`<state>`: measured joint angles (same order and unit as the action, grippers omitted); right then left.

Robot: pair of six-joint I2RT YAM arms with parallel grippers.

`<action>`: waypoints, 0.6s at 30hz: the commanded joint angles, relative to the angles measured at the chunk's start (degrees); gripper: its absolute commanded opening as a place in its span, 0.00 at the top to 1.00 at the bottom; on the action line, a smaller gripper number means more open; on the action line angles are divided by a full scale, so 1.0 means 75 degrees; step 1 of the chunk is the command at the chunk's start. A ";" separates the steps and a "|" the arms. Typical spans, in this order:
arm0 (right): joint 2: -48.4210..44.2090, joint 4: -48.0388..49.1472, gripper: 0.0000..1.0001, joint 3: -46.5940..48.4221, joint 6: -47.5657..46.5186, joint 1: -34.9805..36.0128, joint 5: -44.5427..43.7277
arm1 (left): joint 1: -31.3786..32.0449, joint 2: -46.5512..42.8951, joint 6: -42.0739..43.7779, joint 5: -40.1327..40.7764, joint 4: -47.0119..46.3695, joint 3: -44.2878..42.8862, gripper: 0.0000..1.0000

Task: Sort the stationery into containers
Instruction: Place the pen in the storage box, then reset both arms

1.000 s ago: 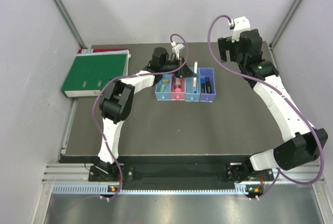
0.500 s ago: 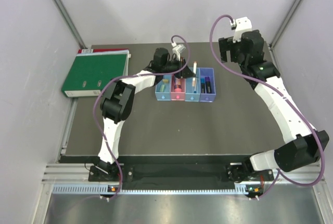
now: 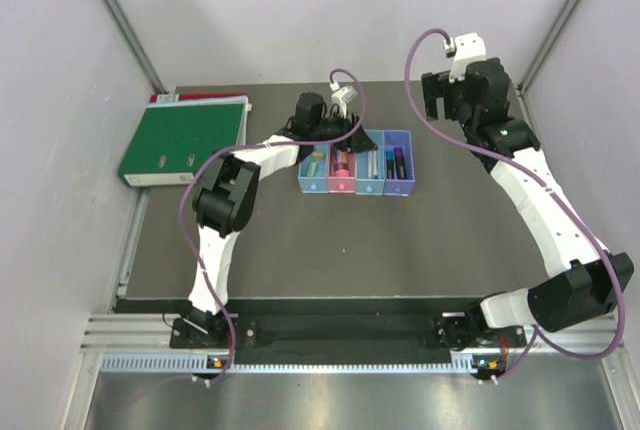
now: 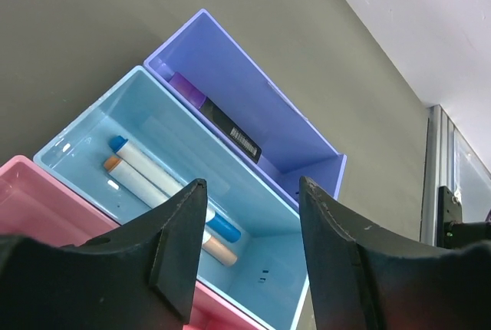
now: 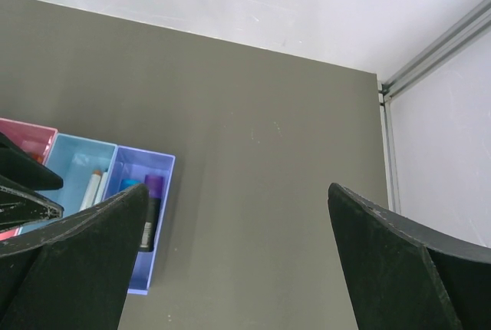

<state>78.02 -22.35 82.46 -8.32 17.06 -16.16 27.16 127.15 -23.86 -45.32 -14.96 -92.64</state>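
The containers (image 3: 355, 188) are four joined bins in a row at the table's middle back. My left gripper (image 4: 252, 184) hangs open over the second light blue bin (image 4: 253, 199), nothing between its fingers. In that bin lie a white pen with blue ends (image 4: 153, 173) and a white pen with orange ends (image 4: 142, 189). A black marker with a purple cap (image 4: 234, 134) lies in the purple-blue bin (image 4: 253, 88). The pink bin (image 4: 23, 192) shows at the lower left. My right gripper (image 5: 238, 188) is wide open and empty, high above bare table right of the purple-blue bin (image 5: 157, 268).
A large green binder (image 3: 185, 138) lies at the table's back left. The first light blue bin (image 3: 312, 186) and the pink bin (image 3: 341, 186) hold small items. The left gripper (image 3: 352, 133) sits at the row's back edge. Grey walls enclose the table.
The left gripper has opened, and the white pen it held upright over the row now lies in the second light blue bin. The right arm has barely moved.
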 commanded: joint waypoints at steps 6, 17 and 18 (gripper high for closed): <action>-0.0722 -0.0078 0.00 0.0068 -0.0016 -0.0083 0.1040 | -0.0199 -0.1621 0.0673 0.0440 0.0353 -0.0141 0.01; -0.1320 -0.1672 0.00 0.0350 -0.0180 -0.0048 0.1769 | -0.1112 -0.5021 0.3016 0.4868 0.4876 0.0783 0.01; -0.1390 -0.1789 0.00 0.0385 -0.0250 -0.0060 0.1722 | -0.1183 -0.5662 0.3121 0.5346 0.5005 0.1180 0.01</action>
<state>69.65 -30.17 82.61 -8.86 17.06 -3.79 19.68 96.73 -8.75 -22.83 10.46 -90.21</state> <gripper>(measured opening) 0.996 0.987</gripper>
